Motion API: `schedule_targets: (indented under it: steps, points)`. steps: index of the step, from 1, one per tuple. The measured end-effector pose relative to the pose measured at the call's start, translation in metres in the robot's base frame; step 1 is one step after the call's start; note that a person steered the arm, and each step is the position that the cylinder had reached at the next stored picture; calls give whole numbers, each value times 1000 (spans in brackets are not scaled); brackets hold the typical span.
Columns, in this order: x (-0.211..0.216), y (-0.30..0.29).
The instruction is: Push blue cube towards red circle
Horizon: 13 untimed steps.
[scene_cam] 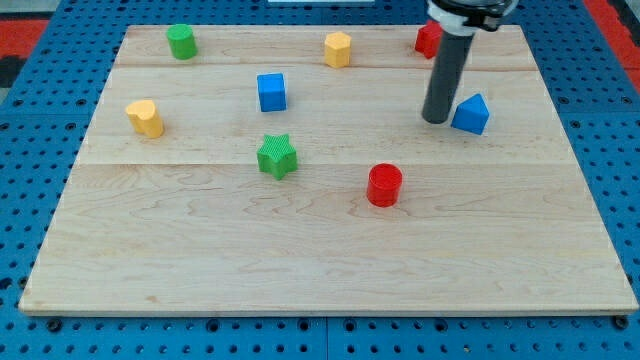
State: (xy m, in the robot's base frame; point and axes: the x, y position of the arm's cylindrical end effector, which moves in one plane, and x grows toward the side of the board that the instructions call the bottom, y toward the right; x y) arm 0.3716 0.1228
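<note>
On a pale wooden board [320,260], my tip [436,120] rests just beside a blue triangular block [471,114], at its 9 o'clock; the arm carries no pincer. My target, a blue cube [271,92], sits well apart, at 10 o'clock from a red cylinder [384,185]. Crossing over risks nudging the green star [277,156] or striking the cube off-centre

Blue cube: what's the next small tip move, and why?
Probably slide my tip toward the view's upper left, behind the blue cube. It now sits just left of the blue triangular block, far from the cube; the red circle lies to the cube's lower right.
</note>
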Motion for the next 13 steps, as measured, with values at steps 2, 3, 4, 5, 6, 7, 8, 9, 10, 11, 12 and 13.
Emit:
schedule_targets:
  steps: [2,3,4,5,6,7,8,9,10,11,12,13]
  points:
    - [0,-90]
    - [0,-120]
    - [0,-178]
    - [0,-246]
    - [-55,-258]
    - [-62,-206]
    - [-43,-146]
    - [-16,-126]
    - [-3,-133]
    - [16,-94]
    - [24,-66]
    - [25,-79]
